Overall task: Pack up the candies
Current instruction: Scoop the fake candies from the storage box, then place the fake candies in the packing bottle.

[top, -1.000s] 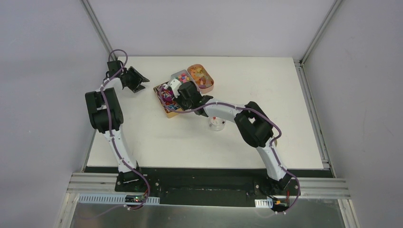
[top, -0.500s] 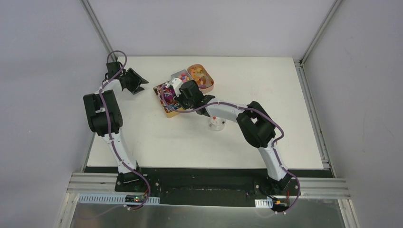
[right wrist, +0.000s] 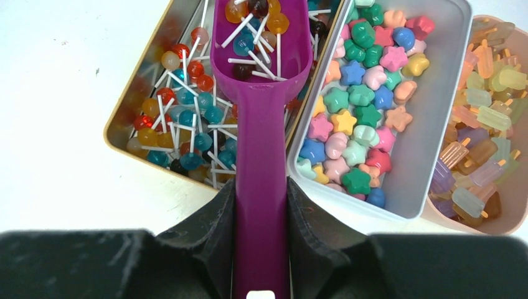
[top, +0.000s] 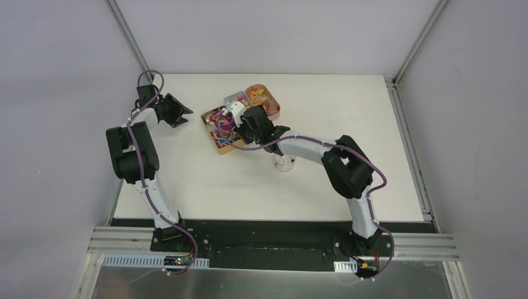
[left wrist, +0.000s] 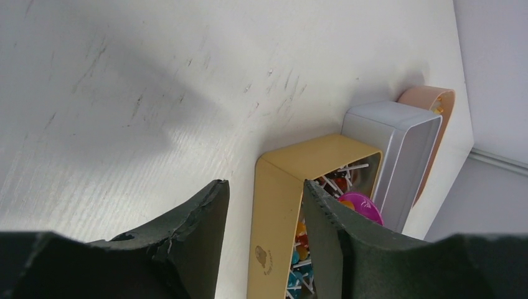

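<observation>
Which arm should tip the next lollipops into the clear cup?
Right. The right gripper is shut on the purple scoop, loaded with lollipops, and the clear cup sits beside that arm. The left gripper is open and empty.

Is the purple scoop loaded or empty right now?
Loaded: several lollipops lie in the bowl of the scoop, its handle clamped in the right gripper, over the yellow tray.

Both arms same build: left arm (top: 132,153) and right arm (top: 346,172) have white tubular links and chunky black joint housings. A purple cable (top: 151,72) runs along each arm and loops free in places. The bases (top: 165,237) are black blocks. Left fingers (left wrist: 200,219) are matte black and tapered, with a rough, chipped inner edge. Right fingers (right wrist: 205,229) are the same black, with smoother faces.
</observation>
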Available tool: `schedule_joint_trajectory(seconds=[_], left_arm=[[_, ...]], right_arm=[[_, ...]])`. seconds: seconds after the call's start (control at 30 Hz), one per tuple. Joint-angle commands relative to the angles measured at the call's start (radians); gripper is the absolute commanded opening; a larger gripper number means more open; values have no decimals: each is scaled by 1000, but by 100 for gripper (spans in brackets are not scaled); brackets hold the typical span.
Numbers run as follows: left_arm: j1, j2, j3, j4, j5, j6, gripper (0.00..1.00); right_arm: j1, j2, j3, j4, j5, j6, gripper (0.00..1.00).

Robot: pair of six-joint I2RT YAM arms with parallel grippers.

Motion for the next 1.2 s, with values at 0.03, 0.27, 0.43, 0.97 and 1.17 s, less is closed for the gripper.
schedule_joint_trajectory(seconds=[0.03,0.27,0.43,0.97,1.17], left_arm=[[6,-82,-26,14,5,15,48],[1,-136,-86,51,6,8,52],[-2,-164,-134,56,28,8,52],[-56,-205,-275,87,17,-5,45],[-81,-230,-307,97,19,-8,43]], right_arm=[[-2,-133,-65,124,-26,6,0],[-3,-225,-172,199,-25,17,0],[-3,-294,-246,248,-29,17,0],[-16,-591,-441,227,6,-43,0],[-29,-724,-520,159,37,-57,0]])
